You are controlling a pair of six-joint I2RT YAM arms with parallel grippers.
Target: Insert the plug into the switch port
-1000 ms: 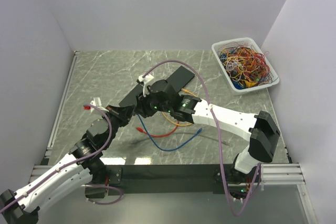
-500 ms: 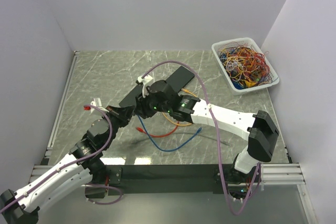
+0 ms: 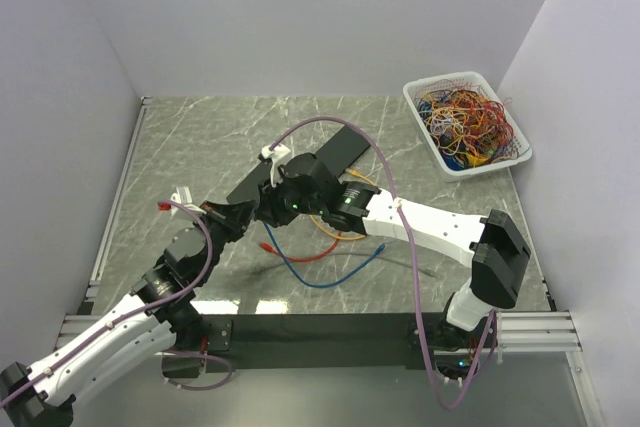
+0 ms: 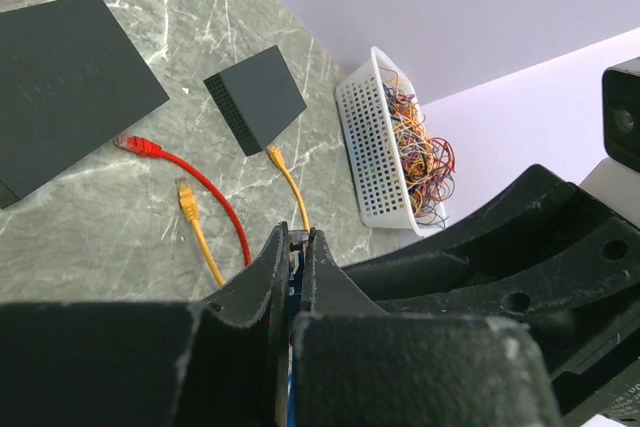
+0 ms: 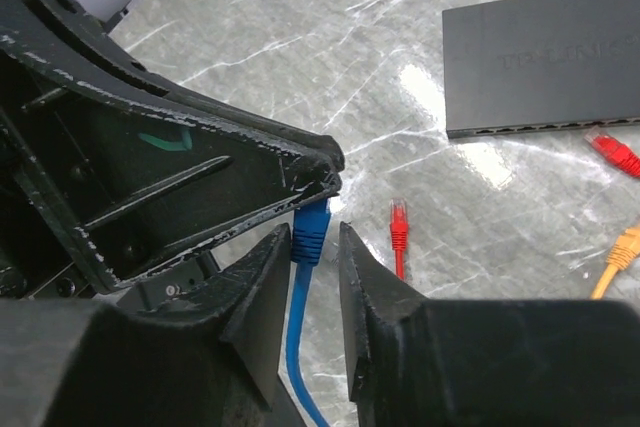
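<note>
Robotics lab bench, seen from above: plain white panels [image 3: 300, 17] box in a grey marble-patterned tabletop [image 3: 200, 137], with an aluminium rail [image 3: 115, 197] down the left of the frame. Two white-and-black robot arms [image 3: 440, 229] rise from the bottom edge. A perforated basket [image 3: 424, 129] of tangled wires [image 3: 470, 117] sits upper right; a network switch [image 3: 345, 145] and Ethernet patch cables [image 4: 140, 146] lie at centre.

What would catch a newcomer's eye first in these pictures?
Both arms meet mid-table over one blue plug: the left fingers pinch its top end while the right fingers flank it from below. Just behind them lies the black switch. In the far right corner, a white basket heaped with tangled coloured wires stands out against the grey table.
</note>
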